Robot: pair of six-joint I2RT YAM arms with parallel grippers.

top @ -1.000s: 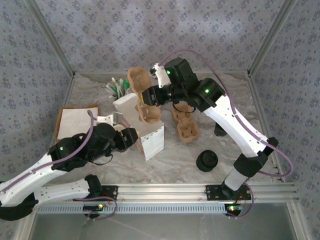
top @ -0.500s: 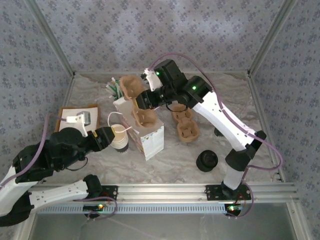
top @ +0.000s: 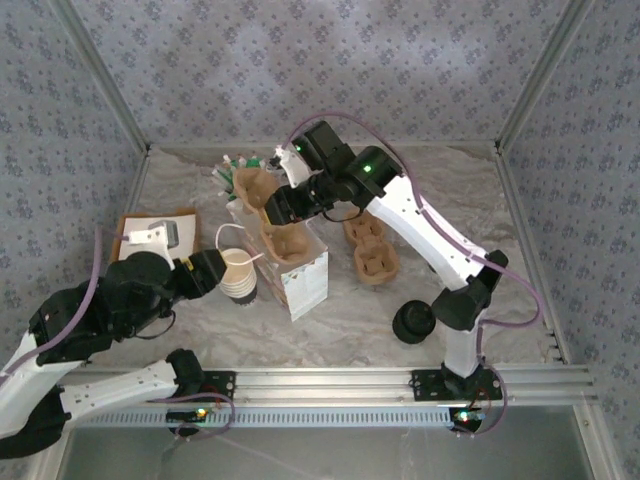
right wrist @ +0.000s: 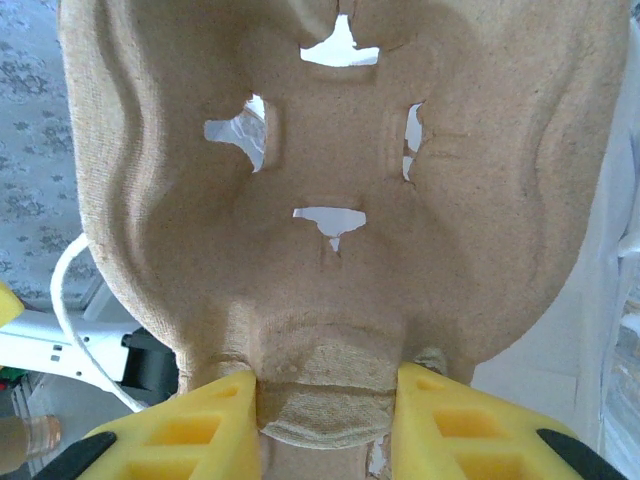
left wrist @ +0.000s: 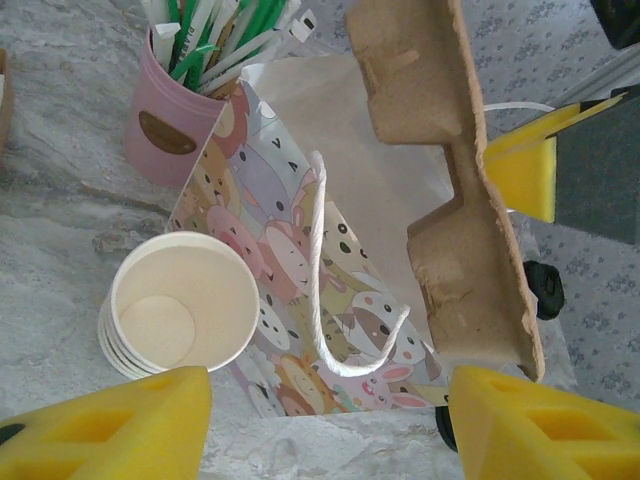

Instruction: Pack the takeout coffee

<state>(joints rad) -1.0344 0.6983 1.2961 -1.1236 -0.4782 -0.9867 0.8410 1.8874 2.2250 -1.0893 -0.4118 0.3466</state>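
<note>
Over the bag (top: pixel 305 285), right gripper (right wrist: pixel 325 400) pinches the carrier (right wrist: pixel 330 200) by its edge. Left gripper (left wrist: pixel 320 430) stands wide open, empty, just left of the cup stack (left wrist: pixel 180 310).

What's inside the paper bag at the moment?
In the paper bag, bare white lining shows, nothing visibly inside. The cardboard cup carrier, held in the right gripper, covers the rest.

A paper bag (left wrist: pixel 290 290) with cartoon animals stands open on the gray bench (top: pixel 470 200). A brown cup tray (left wrist: pixel 450 180) is tilted over its open top. A stack of white cups (left wrist: pixel 180 310) sits just beside the bag. Behind them is a pink cup (left wrist: pixel 170 130) full of green and white sticks (left wrist: pixel 200 40). Another brown tray (top: pixel 370 250) lies flat on the bench to the right.
</note>
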